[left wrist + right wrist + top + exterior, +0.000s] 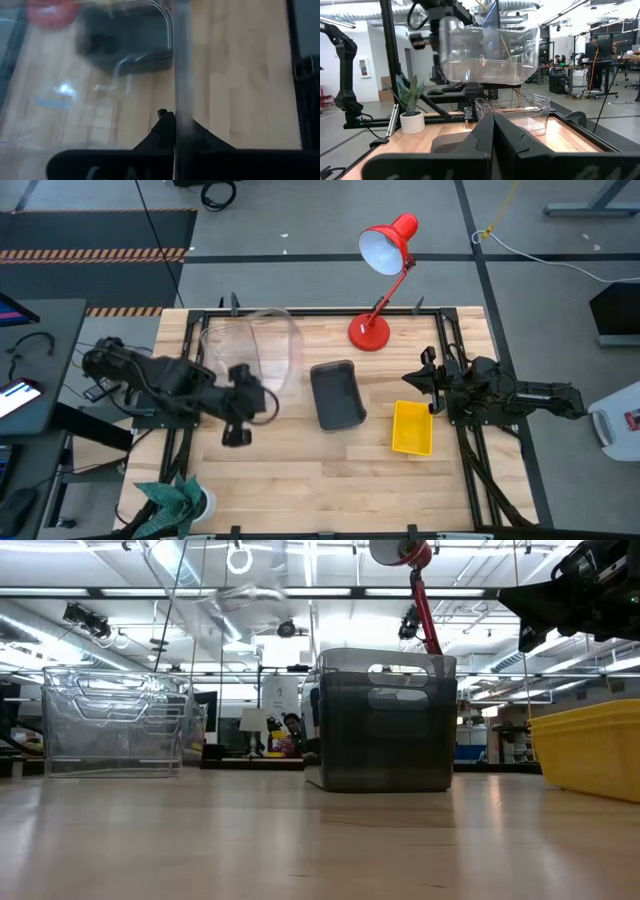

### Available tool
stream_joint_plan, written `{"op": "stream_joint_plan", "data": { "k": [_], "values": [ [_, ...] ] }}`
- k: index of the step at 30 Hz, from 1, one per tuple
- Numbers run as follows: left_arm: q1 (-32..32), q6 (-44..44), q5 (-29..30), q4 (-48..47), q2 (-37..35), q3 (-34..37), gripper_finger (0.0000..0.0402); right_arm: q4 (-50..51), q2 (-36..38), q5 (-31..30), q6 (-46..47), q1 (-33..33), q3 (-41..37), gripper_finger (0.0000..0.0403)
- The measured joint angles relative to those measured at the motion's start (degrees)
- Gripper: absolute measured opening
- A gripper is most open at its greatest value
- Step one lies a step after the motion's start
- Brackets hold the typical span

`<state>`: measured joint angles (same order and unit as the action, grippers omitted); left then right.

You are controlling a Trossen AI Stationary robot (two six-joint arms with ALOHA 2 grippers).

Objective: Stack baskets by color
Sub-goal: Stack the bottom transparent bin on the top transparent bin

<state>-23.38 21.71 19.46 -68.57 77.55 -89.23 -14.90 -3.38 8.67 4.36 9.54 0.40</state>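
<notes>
A clear basket (490,55) hangs in the air over the table's far left, and my left gripper (176,125) is shut on its wall. It shows blurred in the low view (235,600). Below it, more clear baskets (110,725) stand nested on the table. The dark grey basket (337,393) rests on its base at the centre. The yellow basket (412,427) sits to its right. My right gripper (425,380) is shut and touches nothing. It waits above the table's right edge. My left gripper pinches one side wall of the clear basket at its rim (180,85), with one finger on either face of the wall. It comes slanting down from the table's left side. The basket is lifted clear of the table and of the nested baskets, open side roughly upward.
A red desk lamp (385,275) stands on its base (368,332) at the far edge. A potted plant (180,500) sits at the near left corner. Black frame rails (470,450) run along the table's sides. Bare wood (320,480) lies at the near centre.
</notes>
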Motion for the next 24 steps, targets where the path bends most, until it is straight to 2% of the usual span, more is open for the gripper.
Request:
{"op": "stream_joint_plan", "data": {
  "k": [6,11,19,24],
  "values": [
    [3.7,9.1,0.4,-13.0,0.0,-6.9,0.0004,0.0,0.0,0.0,0.0,0.0,0.0,0.0016],
    [9.0,12.1,-5.0,-20.8,0.0,-8.8,0.0004,0.0,0.0,0.0,0.0,0.0,0.0,0.0016],
    [15.6,7.1,-11.1,-21.5,0.1,-8.8,0.0004,0.0,0.0,0.0,0.0,0.0,0.0,0.0016],
    [18.3,2.5,-11.8,-21.4,0.1,-8.8,0.0004,0.0,0.0,0.0,0.0,0.0,0.0,0.0016]
  ]
}}
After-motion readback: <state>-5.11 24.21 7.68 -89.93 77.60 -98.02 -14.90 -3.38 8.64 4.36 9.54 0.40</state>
